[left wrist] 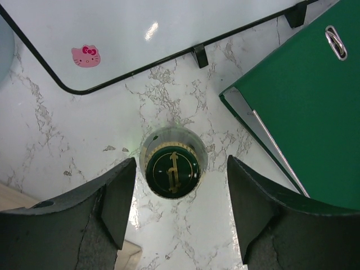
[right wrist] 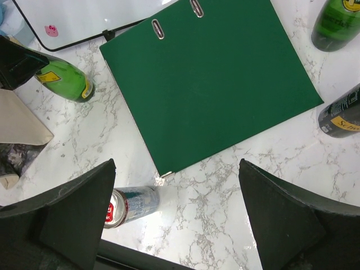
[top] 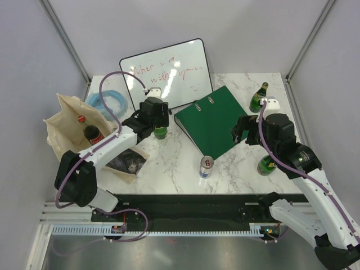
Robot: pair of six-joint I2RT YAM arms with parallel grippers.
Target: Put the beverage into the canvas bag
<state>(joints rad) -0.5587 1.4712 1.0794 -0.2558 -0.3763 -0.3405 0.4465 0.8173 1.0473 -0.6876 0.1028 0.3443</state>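
Note:
The canvas bag [top: 61,125] stands open at the table's left, with a cola bottle [top: 90,133] inside it. A green bottle [top: 161,133] stands upright just right of the bag. My left gripper [top: 156,119] hangs directly over it. In the left wrist view its green and gold cap [left wrist: 172,170] lies between the open fingers [left wrist: 119,197], toward their tips, with a gap on each side. My right gripper [right wrist: 177,214] is open and holds nothing, above bare marble near a silver can [right wrist: 130,204].
A green binder [top: 216,119] lies at centre right, and a whiteboard [top: 166,72] leans at the back. More bottles [top: 266,165] stand at the back right [top: 259,97] and by the right arm. The can [top: 206,167] stands near the front edge. A blue hose coil [top: 106,100] sits behind the bag.

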